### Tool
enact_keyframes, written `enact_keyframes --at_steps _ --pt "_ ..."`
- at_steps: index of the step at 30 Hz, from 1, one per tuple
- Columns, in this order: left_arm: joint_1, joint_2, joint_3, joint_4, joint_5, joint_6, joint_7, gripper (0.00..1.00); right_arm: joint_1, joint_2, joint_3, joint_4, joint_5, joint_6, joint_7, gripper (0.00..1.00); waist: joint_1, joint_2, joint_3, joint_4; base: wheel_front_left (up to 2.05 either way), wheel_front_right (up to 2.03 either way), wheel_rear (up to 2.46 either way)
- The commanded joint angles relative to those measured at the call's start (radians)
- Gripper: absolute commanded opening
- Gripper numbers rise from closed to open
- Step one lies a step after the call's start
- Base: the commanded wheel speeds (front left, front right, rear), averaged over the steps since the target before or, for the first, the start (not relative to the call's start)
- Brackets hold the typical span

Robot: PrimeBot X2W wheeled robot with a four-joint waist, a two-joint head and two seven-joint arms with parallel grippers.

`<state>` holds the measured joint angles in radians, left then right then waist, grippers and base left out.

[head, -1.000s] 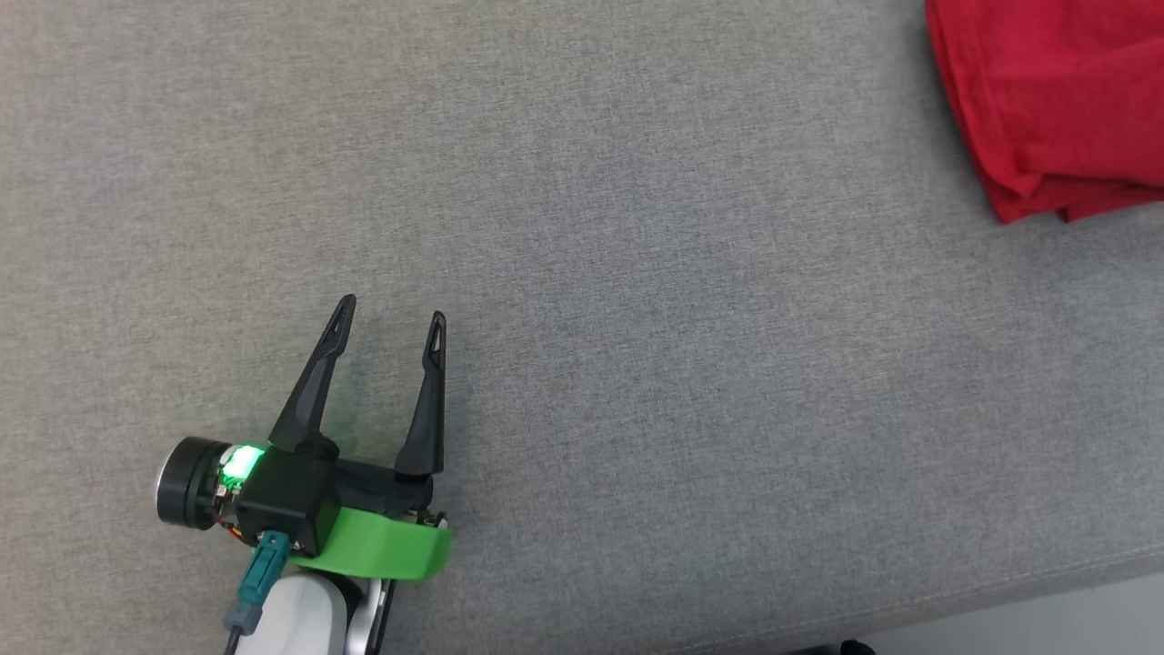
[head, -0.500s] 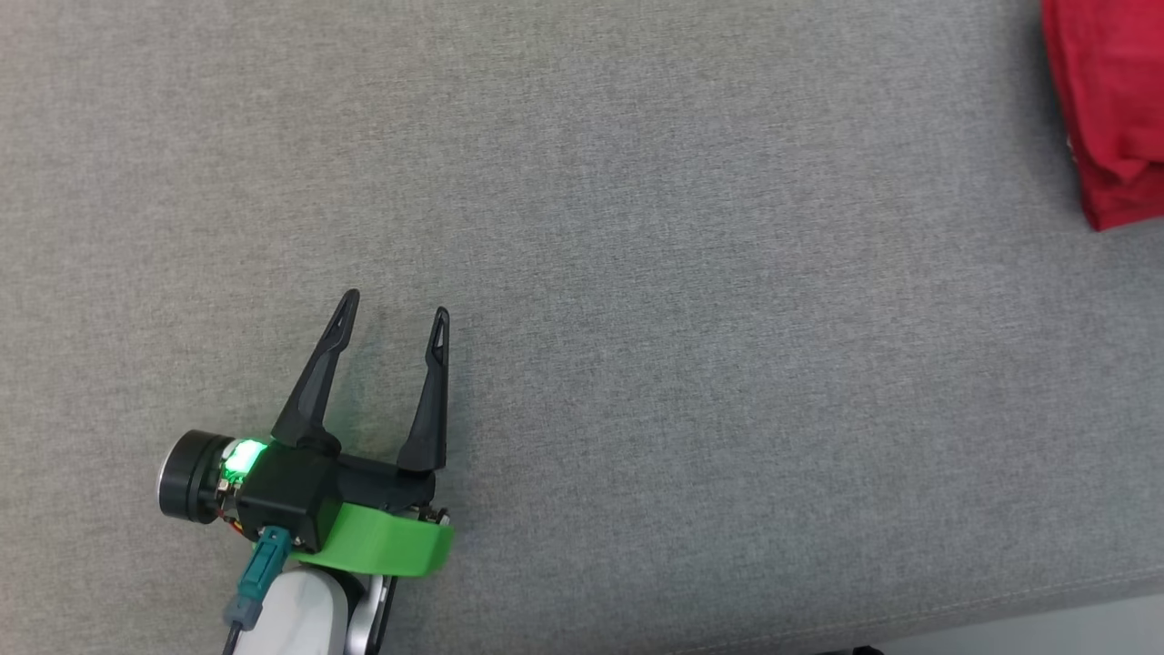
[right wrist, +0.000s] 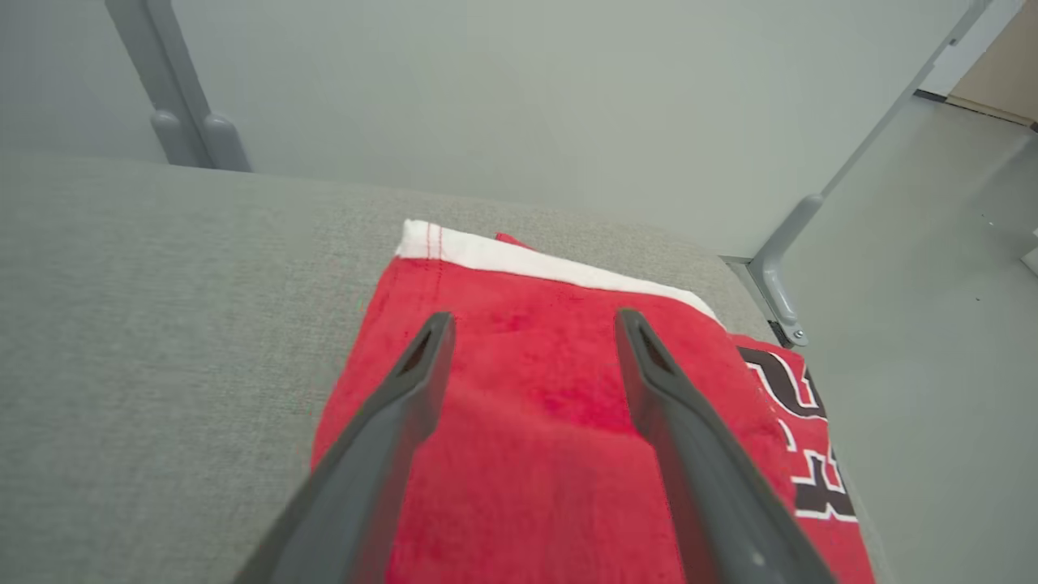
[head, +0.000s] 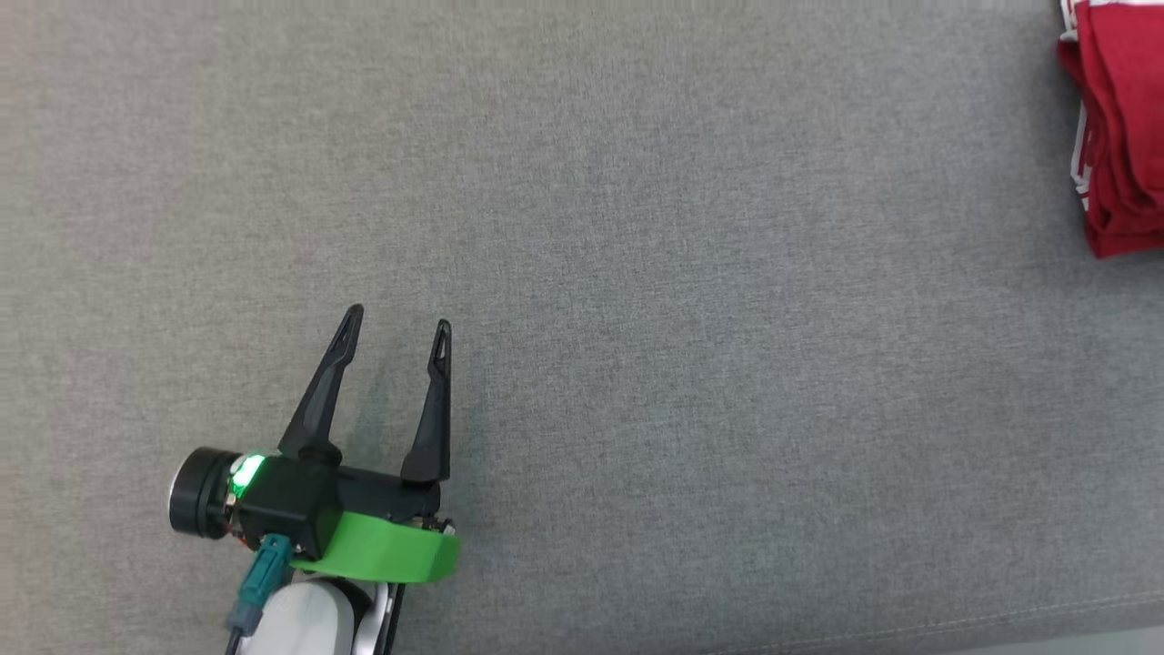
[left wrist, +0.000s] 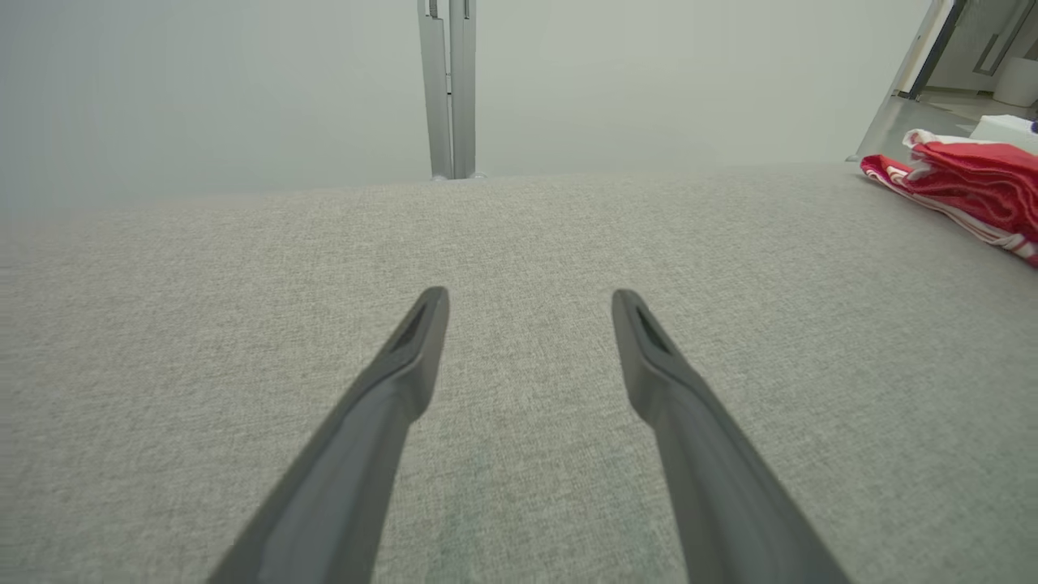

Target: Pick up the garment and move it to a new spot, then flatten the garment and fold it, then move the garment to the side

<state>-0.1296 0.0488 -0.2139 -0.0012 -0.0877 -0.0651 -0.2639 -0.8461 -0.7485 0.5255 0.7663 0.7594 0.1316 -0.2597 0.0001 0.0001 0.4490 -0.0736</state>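
At the right end of the bench (head: pixel 682 318), the folded garment (head: pixel 1128 136) lay lengthwise, pointing away.
Left gripper (head: pixel 398 317) and right gripper (right wrist: pixel 533 316) gaped, empty.

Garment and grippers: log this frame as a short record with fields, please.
garment: red with white trim and lettering, folded, at the right side of the grey fabric surface
left gripper: open, empty, over bare surface, far from the garment
right gripper: open, jaws apart over the garment, not gripping it
contact: cannot tell whether the right gripper touches the cloth
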Motion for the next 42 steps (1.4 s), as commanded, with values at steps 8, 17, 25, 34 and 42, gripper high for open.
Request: enact_keyframes --at_steps 8,17,25,34,42 --pt "0.068 0.003 0.025 0.018 -0.123 0.057 0.000 1.00 0.321 0.324 -0.182 -0.216 -0.201 -0.002 -0.005 1.00 -0.0001 -0.0001 -0.192 0.043 0.00 0.00 0.00" --pt "0.132 0.003 0.047 0.028 -0.138 0.076 0.000 1.00 0.537 0.505 -0.276 -0.418 -0.357 -0.002 -0.005 1.00 -0.0001 -0.0001 -0.316 0.087 0.00 0.00 0.00" --pt "0.198 0.003 0.052 0.035 -0.126 0.084 0.000 1.00 0.765 0.600 -0.414 -0.593 -0.459 -0.002 -0.005 1.00 -0.0001 -0.0001 -0.424 0.125 0.00 0.00 0.00" --pt "0.242 0.003 0.051 0.077 -0.116 0.068 0.000 1.00 0.887 0.660 -0.417 -0.670 -0.537 -0.002 -0.005 1.00 -0.0001 -0.0001 -0.467 0.123 0.00 0.00 0.00" --pt "0.249 0.003 0.046 0.090 -0.112 0.071 0.000 1.00 0.903 0.665 -0.390 -0.664 -0.546 -0.002 -0.005 1.00 -0.0001 -0.0001 -0.480 0.113 0.00 0.00 0.00"
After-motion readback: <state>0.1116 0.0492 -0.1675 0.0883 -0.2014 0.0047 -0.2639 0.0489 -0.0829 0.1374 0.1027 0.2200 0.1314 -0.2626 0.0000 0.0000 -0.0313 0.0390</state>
